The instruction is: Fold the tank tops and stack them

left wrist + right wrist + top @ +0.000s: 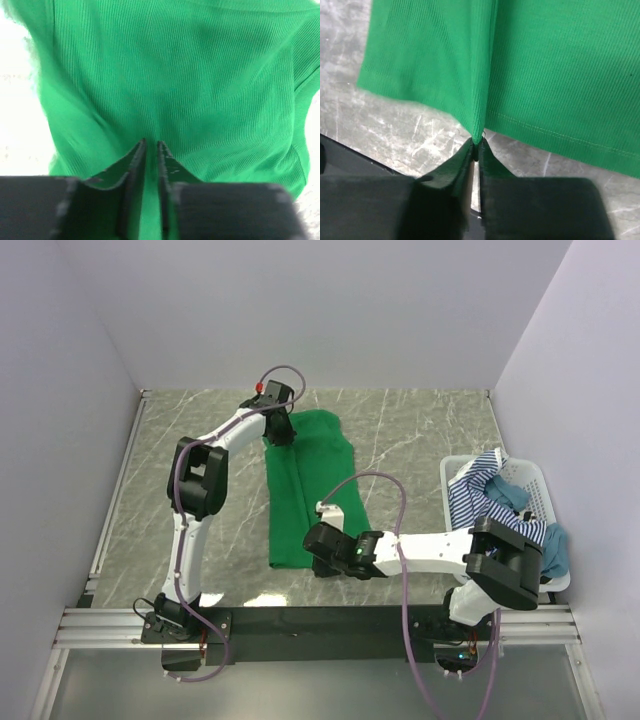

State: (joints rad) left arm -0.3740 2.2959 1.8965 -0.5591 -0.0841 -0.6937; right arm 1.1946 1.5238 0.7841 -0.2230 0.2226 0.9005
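Two garments show only in part: the navy-and-white striped tank top (pixel 468 495) and the teal tank top (pixel 553 552) lie bunched in the white basket (pixel 533 478) at the right edge of the table (pixel 420 435), with the right arm (pixel 440 550) across the basket's near end. The green tank top (pixel 300 490) lies lengthwise mid-table. The right gripper (pixel 477 145) is clamped on a raised fold at its near hem. The left gripper (pixel 151 146), at the far end, shows a narrow slit between its jaws over green cloth; whether it grips cannot be told.
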